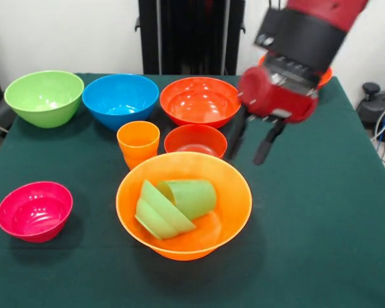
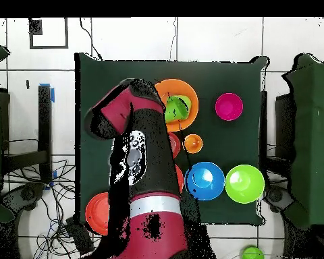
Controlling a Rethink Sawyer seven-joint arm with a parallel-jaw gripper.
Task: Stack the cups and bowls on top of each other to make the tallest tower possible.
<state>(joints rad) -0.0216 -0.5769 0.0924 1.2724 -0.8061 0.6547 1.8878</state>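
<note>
The largest orange bowl (image 1: pixel 199 247) (image 2: pixel 166 91) stands near the table's front middle. Inside it a small green bowl (image 1: pixel 155 213) lies tilted on edge, and a translucent green cup (image 1: pixel 192 196) lies on its side beside it. Just behind stand an upright orange cup (image 1: pixel 138 142) (image 2: pixel 192 143) and a small red-orange bowl (image 1: pixel 195 141). My gripper (image 1: pixel 251 142) hangs open just right of that small bowl, with nothing between its dark fingers (image 1: pixel 267 144). In the overhead view the arm hides the gripper.
Along the back stand a green bowl (image 1: pixel 43 96) (image 2: pixel 244 183), a blue bowl (image 1: pixel 120 99) (image 2: pixel 205 181) and a larger red-orange bowl (image 1: pixel 200 101). A pink bowl (image 1: pixel 34 210) (image 2: pixel 229 106) sits front left. Another orange bowl (image 1: pixel 325 77) (image 2: pixel 97 212) peeks from behind the arm.
</note>
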